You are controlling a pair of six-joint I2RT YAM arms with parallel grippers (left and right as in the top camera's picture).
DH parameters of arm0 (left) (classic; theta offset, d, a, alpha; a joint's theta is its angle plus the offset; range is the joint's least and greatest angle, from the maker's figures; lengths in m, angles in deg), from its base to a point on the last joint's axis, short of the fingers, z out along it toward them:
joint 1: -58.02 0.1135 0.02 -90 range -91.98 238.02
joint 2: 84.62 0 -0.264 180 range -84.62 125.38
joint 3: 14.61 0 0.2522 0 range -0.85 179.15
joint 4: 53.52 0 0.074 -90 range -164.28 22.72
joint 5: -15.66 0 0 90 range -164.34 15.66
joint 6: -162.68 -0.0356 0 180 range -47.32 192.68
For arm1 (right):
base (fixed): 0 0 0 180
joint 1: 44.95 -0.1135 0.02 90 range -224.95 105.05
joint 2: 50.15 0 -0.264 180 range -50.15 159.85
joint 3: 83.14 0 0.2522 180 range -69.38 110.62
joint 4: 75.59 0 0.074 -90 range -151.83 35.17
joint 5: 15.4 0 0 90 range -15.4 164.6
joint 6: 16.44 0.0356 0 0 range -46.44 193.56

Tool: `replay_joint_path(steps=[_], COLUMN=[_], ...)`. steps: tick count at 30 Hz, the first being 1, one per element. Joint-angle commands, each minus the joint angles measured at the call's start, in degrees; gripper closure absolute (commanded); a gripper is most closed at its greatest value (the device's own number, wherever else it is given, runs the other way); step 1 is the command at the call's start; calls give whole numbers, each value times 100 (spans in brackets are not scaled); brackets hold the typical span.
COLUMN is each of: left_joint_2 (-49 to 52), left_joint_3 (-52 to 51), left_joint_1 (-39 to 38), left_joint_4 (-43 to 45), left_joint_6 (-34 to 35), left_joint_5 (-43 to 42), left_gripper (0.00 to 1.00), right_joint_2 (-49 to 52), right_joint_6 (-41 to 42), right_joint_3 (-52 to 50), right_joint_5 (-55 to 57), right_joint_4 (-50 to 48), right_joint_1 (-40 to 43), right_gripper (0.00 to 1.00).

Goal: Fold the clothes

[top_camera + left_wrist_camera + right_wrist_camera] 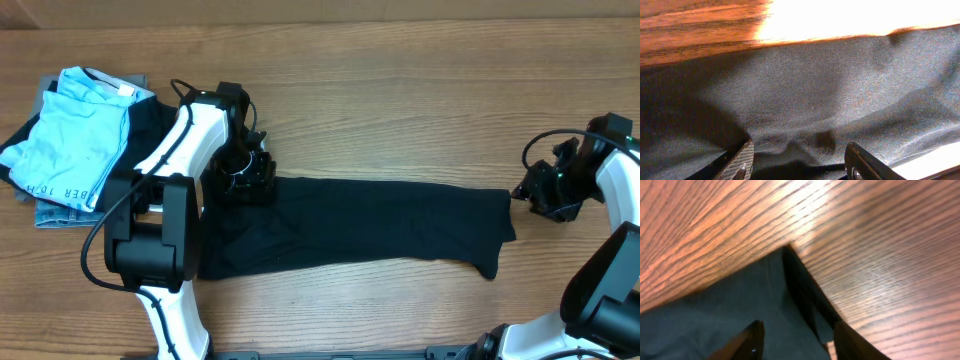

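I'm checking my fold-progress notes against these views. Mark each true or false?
1. The black T-shirt lies as a long strip across the table. True.
2. The light blue garment lies on that strip. False: it tops a separate pile at the table's left end.
3. The right claw is clamped on the shirt. False: its jaws stand apart, at the corner of the shirt's right end.
4. The left claw is over the shirt's left part, jaws apart. True.
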Motion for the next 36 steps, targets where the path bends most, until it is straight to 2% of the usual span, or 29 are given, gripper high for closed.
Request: replay_joint_path(steps=[1,8,13,16,24,29,33,36], left_joint_2=[-59,-59,-59,-59,-59,-59,-59,-59], left_joint_3=[-50,-50,-50,-50,-50,-50,-50,-50], left_joint_1=[-9,-9,-9,-9,-9,-9,-9,-9], left_joint_4=[17,13,13,11,13,13,9,9], left_joint_6=[2,2,2,2,2,2,2,4], left_joint_5=[-4,-4,-4,-4,-4,-4,-2,-4], left_gripper=[38,37,37,37,37,37,38,38], right_joint_2=[24,28,28,28,28,28,28,26], right_joint_6=[-564,-767,-765,-765,-761,-761,-761,-758], right_joint_3=[-142,-605,-942,-973,-988,-988,-975,-850], right_joint_5=[-387,-516,-522,-584,-610,-769,-772,-782], right_joint_4=[-125,-599,-861,-894,-870,-855,-874,-863], right_joint_1=[22,22,22,22,22,22,24,22], right_gripper=[60,66,67,71,73,89,96,96])
